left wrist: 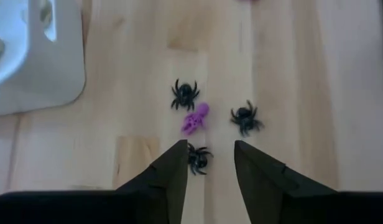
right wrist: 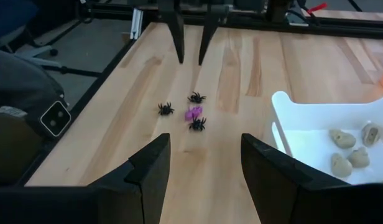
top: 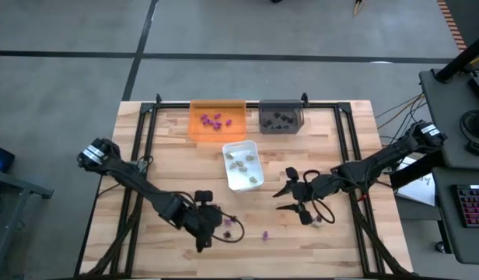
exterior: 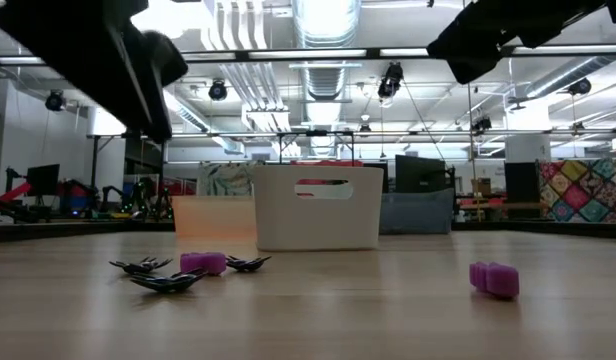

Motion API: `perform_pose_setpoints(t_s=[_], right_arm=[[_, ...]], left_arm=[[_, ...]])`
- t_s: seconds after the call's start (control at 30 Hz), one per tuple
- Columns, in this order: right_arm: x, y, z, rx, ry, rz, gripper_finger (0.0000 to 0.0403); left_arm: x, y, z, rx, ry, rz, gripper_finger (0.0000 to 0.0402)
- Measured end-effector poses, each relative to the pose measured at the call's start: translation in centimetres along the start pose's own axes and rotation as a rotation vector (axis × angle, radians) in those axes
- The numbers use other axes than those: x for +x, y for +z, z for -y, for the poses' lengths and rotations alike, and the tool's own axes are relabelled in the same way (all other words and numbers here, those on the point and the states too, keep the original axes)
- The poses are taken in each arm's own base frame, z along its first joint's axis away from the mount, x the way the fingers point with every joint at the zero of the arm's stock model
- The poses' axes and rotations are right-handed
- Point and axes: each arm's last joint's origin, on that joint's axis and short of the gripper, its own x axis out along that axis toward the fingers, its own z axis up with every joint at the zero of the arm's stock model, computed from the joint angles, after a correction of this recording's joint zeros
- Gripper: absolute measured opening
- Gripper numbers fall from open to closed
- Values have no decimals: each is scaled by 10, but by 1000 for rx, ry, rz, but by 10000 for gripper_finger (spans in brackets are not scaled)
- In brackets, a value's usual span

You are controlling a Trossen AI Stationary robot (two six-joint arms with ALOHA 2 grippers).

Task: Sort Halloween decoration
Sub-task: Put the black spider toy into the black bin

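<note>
Orange tray [top: 197,128]: purple pieces [top: 211,120]; white tray [top: 231,180]: beige pieces [top: 243,161].

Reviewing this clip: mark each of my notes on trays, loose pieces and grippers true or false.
1. The orange tray holds purple pieces. True.
2. The white tray is empty. False: it holds pale beige pieces.
3. Three black spiders and a purple skull lie on the table near the left gripper. True.
4. The right gripper grips a spider. False: its fingers are open, holding nothing.
5. The grey tray holds black pieces. True.
</note>
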Motion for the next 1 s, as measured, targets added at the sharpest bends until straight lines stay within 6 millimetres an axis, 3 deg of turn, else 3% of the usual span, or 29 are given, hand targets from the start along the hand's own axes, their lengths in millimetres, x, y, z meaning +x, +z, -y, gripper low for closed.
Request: perform_pose_setpoints(t_s=[0.33,1.0], right_arm=[[0,0,0,-10,0,5,183],[1,3,5,28,-17,25,183]], left_arm=[[29,-8,3,31,97,14,116],[59,-56,-14,-60,10,65,98]])
